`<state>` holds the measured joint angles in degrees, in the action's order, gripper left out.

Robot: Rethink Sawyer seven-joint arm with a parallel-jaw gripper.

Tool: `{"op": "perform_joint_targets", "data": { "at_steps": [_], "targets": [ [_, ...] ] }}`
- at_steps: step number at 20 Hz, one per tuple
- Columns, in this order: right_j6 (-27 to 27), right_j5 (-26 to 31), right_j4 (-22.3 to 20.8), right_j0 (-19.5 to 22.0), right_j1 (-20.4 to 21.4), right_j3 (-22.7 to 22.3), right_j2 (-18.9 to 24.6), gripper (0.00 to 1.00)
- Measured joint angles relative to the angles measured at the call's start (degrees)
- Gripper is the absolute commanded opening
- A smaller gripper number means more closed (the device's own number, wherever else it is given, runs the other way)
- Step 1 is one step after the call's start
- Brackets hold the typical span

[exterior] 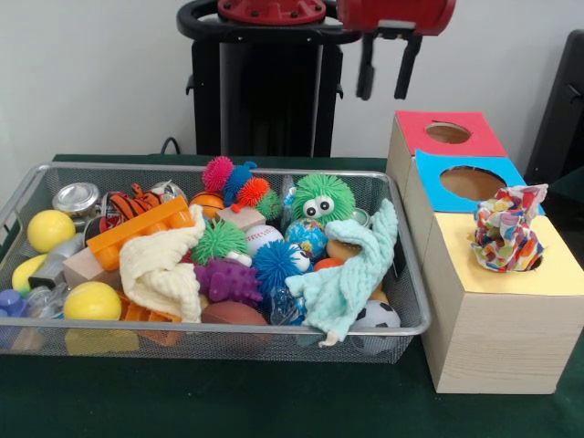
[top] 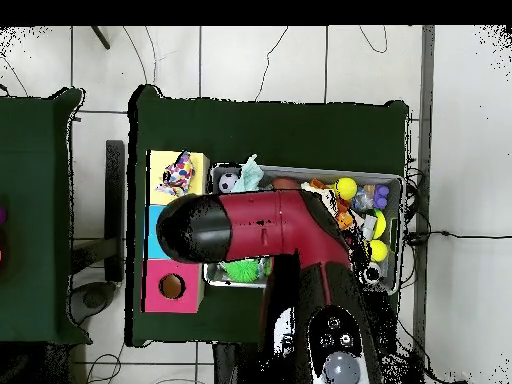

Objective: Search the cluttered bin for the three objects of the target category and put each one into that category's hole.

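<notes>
The gripper (exterior: 388,80), jaws apart and empty, hangs above the boxes; a polka-dotted cloth (exterior: 505,230) stands bunched upright, apparently lodged in the yellow-faced hole (exterior: 535,263).

Cloth (exterior: 505,228) in hole (exterior: 534,263); bin (exterior: 219,336) beside box (exterior: 497,328).

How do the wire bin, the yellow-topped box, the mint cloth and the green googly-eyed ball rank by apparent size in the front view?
1. Wire bin.
2. Yellow-topped box, though it sits nearer the camera than most of the bin.
3. Mint cloth.
4. Green googly-eyed ball, set farther back, so it may look smaller.
</notes>
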<state>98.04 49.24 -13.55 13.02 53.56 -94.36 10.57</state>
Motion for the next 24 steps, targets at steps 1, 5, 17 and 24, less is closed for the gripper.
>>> {"op": "perform_joint_targets", "data": {
  "at_steps": [1,5,17,24],
  "targets": [
    [0.0,0.08,-0.02,-0.26,0.01,0.41,0.0,0.0],
    [0.0,0.11,-0.13,-1.36,0.0,1.88,-0.05,0.0],
    [0.0,-0.84,0.21,-2.53,-0.01,2.6,-0.55,0.0],
    [0.01,-6.09,3.65,-2.61,-0.01,2.59,-0.55,0.0]
  ]
}}
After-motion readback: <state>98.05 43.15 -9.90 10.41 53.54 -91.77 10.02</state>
